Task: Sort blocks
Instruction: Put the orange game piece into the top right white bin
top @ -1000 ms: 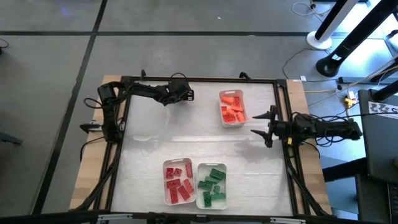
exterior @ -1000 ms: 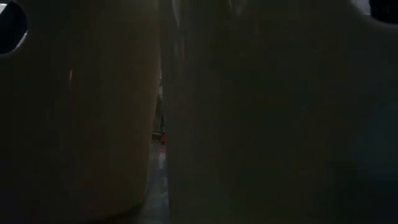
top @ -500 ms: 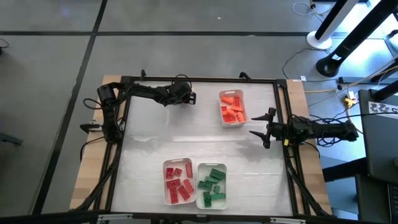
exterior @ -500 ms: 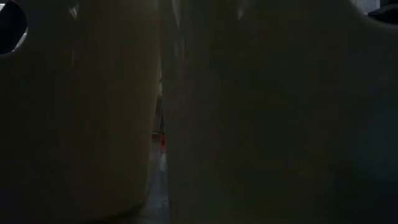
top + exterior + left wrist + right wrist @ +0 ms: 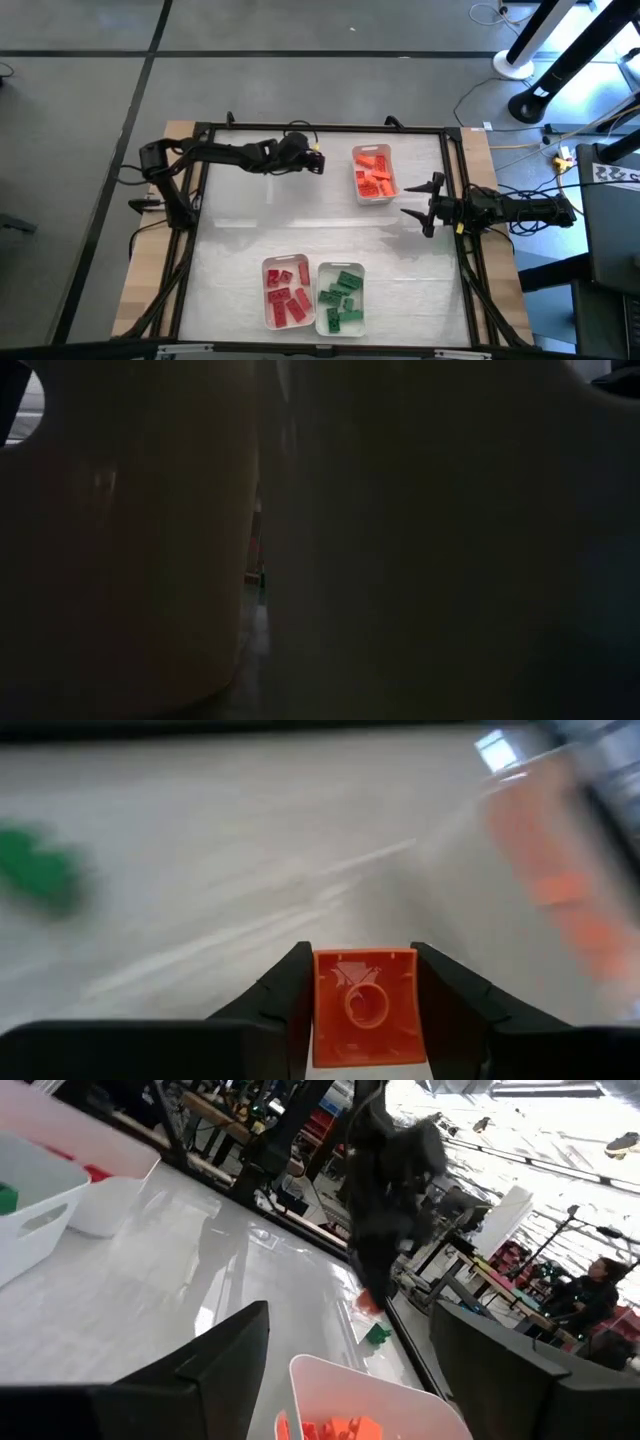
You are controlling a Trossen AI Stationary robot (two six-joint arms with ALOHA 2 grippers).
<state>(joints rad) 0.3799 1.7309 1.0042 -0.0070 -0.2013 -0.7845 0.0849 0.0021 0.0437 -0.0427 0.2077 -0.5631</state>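
Note:
My left gripper (image 5: pixel 316 162) is over the table's far part, just left of the white tray of orange blocks (image 5: pixel 373 173), and is shut on one orange block (image 5: pixel 365 1005). My right gripper (image 5: pixel 424 205) hangs open right of that tray, holding nothing. Its wrist view looks past the open fingers at the orange tray (image 5: pixel 345 1415) and the left arm (image 5: pixel 390 1170) beyond. Red blocks fill one tray (image 5: pixel 285 292) and green blocks another (image 5: pixel 340 297) at the near edge. A small green piece (image 5: pixel 377 1335) lies near the far edge. My left gripper pinches the orange block (image 5: pixel 365 982) between its two fingers, one on each opposite side wall. The block's hollow underside with its round tube faces the wrist camera. It is lifted clear of the table.
The two near trays stand right against the low camera and fill its view (image 5: pixel 150 540). The black table frame (image 5: pixel 455 160) runs past the right gripper. Bare white table top (image 5: pixel 300 225) lies between the far and near trays. A person (image 5: pixel 598 1285) is in the room behind.
My left gripper has moved toward the table's right edge, toward the orange tray, carrying the orange block along. The arm has stretched out further across the far part of the table.

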